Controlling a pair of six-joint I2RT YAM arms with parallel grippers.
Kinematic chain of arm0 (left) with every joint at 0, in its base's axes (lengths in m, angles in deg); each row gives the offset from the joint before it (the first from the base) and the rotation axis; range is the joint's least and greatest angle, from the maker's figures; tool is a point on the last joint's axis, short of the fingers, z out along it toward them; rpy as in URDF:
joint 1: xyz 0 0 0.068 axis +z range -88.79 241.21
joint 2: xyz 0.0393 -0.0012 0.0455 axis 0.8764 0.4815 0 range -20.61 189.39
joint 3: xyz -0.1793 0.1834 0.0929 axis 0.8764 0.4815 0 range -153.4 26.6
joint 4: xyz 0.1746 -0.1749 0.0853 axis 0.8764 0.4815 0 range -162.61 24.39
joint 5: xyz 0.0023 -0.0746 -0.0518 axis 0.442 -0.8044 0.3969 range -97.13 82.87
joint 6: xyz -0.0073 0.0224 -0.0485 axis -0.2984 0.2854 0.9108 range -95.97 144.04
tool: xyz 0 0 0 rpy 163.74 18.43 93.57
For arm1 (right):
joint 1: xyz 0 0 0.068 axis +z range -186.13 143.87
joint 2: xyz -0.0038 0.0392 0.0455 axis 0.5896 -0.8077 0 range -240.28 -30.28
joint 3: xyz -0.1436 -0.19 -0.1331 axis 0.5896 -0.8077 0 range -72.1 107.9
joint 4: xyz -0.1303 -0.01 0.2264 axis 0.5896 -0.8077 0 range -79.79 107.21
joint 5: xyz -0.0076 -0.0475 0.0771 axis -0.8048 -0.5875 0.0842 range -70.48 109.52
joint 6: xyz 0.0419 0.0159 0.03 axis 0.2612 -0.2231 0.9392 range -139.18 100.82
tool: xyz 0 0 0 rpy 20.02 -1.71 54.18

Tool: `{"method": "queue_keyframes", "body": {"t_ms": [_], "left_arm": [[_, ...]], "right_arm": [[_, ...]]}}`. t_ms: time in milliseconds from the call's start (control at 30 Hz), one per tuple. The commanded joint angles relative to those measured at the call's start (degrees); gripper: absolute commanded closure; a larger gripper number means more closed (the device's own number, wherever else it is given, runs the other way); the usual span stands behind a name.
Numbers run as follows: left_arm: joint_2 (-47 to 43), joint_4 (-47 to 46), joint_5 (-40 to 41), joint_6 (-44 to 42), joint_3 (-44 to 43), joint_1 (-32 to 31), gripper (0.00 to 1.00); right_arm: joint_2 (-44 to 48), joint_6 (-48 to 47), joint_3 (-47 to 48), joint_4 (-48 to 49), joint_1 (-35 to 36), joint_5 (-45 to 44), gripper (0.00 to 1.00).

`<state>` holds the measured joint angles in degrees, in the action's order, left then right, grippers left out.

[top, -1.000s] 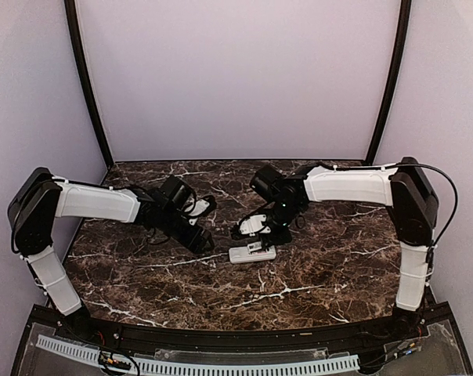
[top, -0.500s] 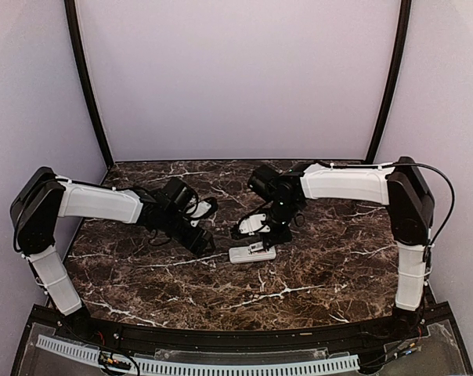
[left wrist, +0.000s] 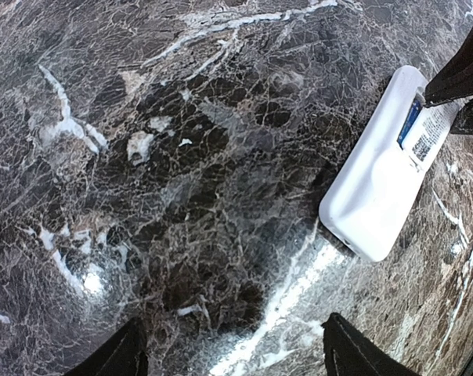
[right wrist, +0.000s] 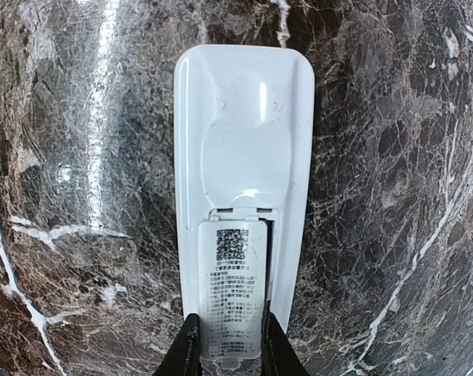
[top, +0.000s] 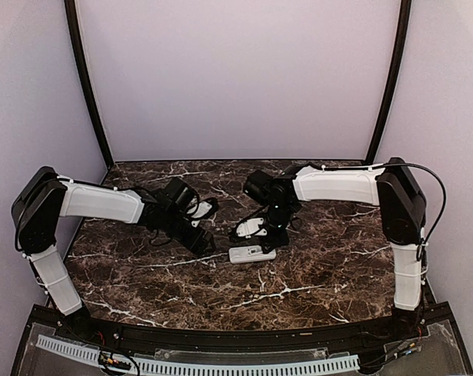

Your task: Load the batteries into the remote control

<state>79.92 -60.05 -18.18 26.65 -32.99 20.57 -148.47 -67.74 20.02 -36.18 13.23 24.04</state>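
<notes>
Remote control: lies flat and back side up on the marble table, between the two arms; a slim white plastic shell.
Battery cover: labelled panel with a square code, at the remote control's end nearest the right wrist. It appears to be slid partway out past that end, with a small gap at its inner edge.
Blue strip: runs along the cover's edge in the left wrist view. It may be a cell or the bay lining; I cannot tell which.
Right gripper: above the remote control's cover end, jaws drawn close and pinching the cover by its two long edges.
Left gripper: jaws wide apart with nothing between them, hovering over bare marble near the remote control's rounded end, not touching it.
Step, as judged: the cover is being worked along its slide; the pictures do not show whether it is going off or on.
Handling, as judged: the remote control is light, stiff and glossy, so it will likely skate on the polished marble under any sideways push. The cover is thin, and its latch tab could snap if levered.
Where to hold: grip the body across its long sides near the middle, away from the cover; grip the cover by its long edges only.
Risk: with the body unbraced, a pull on the cover may drag the whole remote control along.
</notes>
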Motion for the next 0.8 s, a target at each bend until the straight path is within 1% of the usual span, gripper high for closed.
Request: {"method": "queue_keyframes", "body": {"t_ms": [0,300,767], "left_arm": [[0.8,1.2,0.4,-0.2,-0.3,-0.8,0.24],[1.2,1.3,0.9,-0.5,-0.2,-1.4,0.24],[1.4,1.6,1.1,-0.8,-0.4,-1.6,0.24]], "right_arm": [[-1.1,1.7,1.8,-1.0,0.7,-0.3,0.92],[-0.8,2.0,2.7,-0.1,0.8,0.4,0.93],[-2.9,2.0,4.1,-3.5,0.7,-1.8,0.94]]}}
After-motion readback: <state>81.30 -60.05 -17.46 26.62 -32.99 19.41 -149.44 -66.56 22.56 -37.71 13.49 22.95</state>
